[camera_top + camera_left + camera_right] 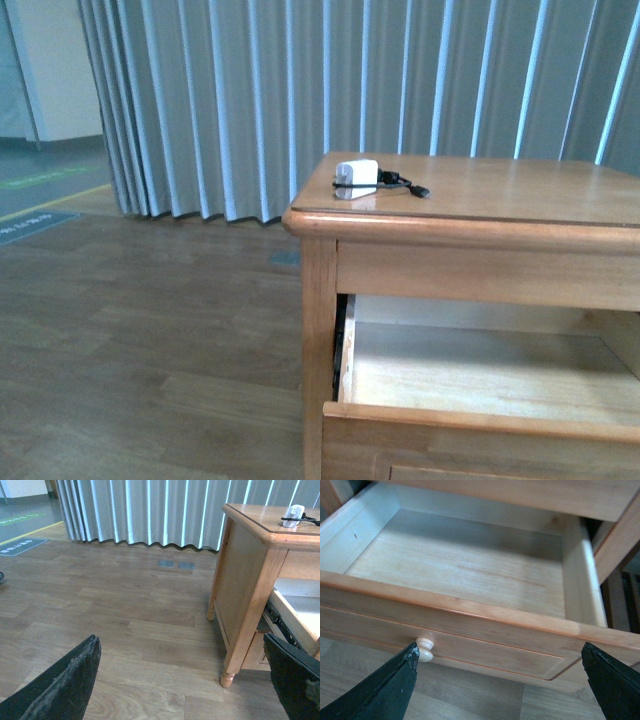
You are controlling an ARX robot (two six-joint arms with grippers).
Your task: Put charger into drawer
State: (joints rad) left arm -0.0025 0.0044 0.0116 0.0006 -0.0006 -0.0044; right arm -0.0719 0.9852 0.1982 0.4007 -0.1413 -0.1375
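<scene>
No readable text anywhere, blue floor sign (22, 546) lettering too blurred to read

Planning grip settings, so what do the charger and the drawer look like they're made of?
The charger looks like smooth white plastic, with a thin black cable, probably rubber-coated. The drawer looks like wood: grain shows, honey-brown glossy front, paler matte interior, pale round knob.

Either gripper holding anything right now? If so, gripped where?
Nothing is held. The left gripper and right gripper are both open and empty; the charger lies on the cabinet top, untouched.
</scene>
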